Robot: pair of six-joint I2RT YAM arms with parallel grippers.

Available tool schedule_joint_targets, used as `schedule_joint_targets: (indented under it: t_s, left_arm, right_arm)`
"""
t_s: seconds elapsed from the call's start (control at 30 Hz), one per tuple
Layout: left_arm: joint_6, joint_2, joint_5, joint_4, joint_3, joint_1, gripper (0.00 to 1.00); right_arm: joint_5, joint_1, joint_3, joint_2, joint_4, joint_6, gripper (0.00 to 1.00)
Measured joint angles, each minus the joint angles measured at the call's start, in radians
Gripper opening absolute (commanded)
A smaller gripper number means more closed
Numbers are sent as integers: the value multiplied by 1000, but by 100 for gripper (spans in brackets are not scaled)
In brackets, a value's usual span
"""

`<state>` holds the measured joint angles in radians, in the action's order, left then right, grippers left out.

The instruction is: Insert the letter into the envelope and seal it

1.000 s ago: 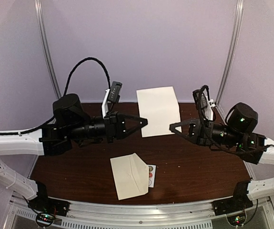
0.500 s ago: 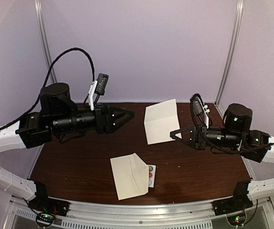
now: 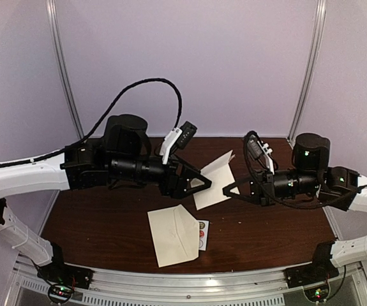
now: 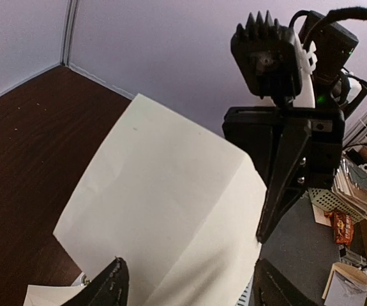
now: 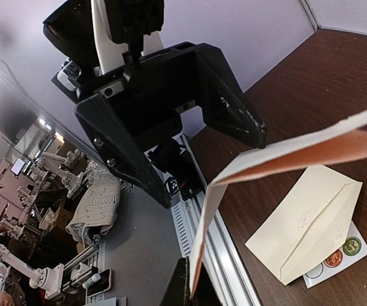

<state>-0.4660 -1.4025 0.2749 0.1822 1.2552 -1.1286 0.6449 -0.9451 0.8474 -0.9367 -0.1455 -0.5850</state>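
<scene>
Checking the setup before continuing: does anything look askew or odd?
The envelope lies askew, overlapping the sticker card. The letter hangs bent in mid-air, pinched in the right claw.

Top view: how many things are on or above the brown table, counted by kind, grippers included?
cream rectangular paper envelope: 1
white card of round stickers: 1
pale creased paper sheet: 1
black two-finger grippers: 2, the left gripper and the right gripper
Total: 5
</scene>
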Motion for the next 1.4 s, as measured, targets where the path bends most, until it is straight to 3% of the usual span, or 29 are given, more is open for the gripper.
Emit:
schedule_joint_targets:
  t_s: [0.17,1.03,1.4]
  left_arm:
    - [9,-16,40,11,0,-14,64]
    - [58,-42,135,60,26,-18,72]
    - [77,-85,219,61,46,-18,33]
  right_arm:
    - [33,0,11,-8,-5,18,0]
    - [167,-2,61,-92,-105,113,0]
    - [166,-3,74,-92,-162,161,0]
